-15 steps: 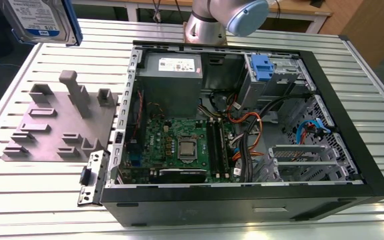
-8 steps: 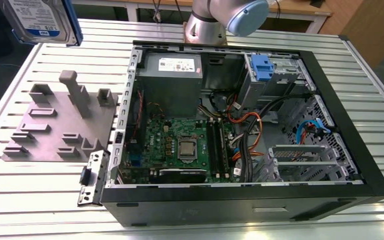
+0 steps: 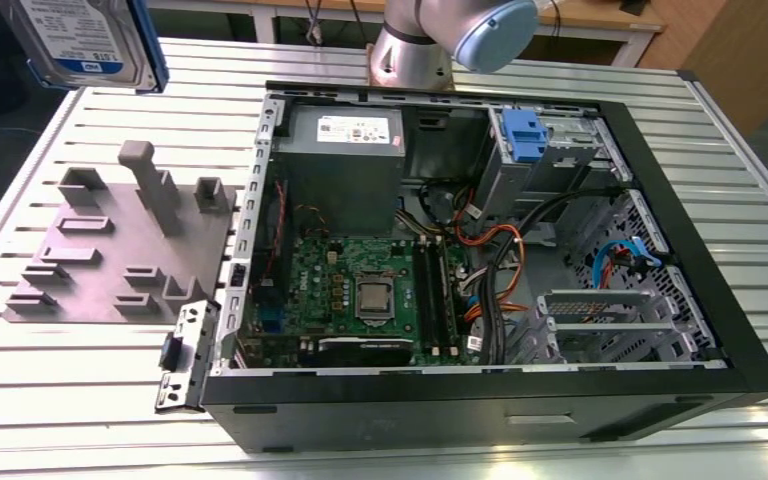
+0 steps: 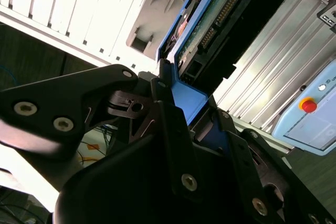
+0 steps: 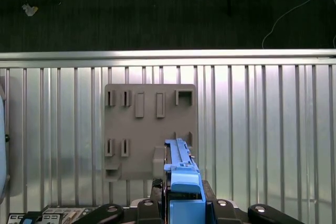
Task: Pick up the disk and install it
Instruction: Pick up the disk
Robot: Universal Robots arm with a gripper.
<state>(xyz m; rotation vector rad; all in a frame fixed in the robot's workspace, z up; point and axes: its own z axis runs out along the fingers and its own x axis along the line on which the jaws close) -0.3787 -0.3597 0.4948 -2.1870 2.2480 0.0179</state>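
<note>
**Pincer [image 4: 191, 106] clamping the disk [image 3: 84, 40] above the desk [image 3: 91, 120]**

In both wrist views the pincer is squeezing the disk's blue frame, its black fingers [image 4: 168, 119] pressing on either side. In the exterior view the disk is hanging high at the exterior view's left, its top edge cut off. A grey slotted plate [image 3: 117, 250] is lying beneath it, beside an open computer case [image 3: 491, 400].

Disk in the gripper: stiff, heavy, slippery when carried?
Likely stiff: the disk is a metal slab, so no sag, and probably dense for its size. The gripper clamps its blue carrier at one end, so it could pivot or slip on smooth plastic. The exposed circuit board looks knock-sensitive.
</note>
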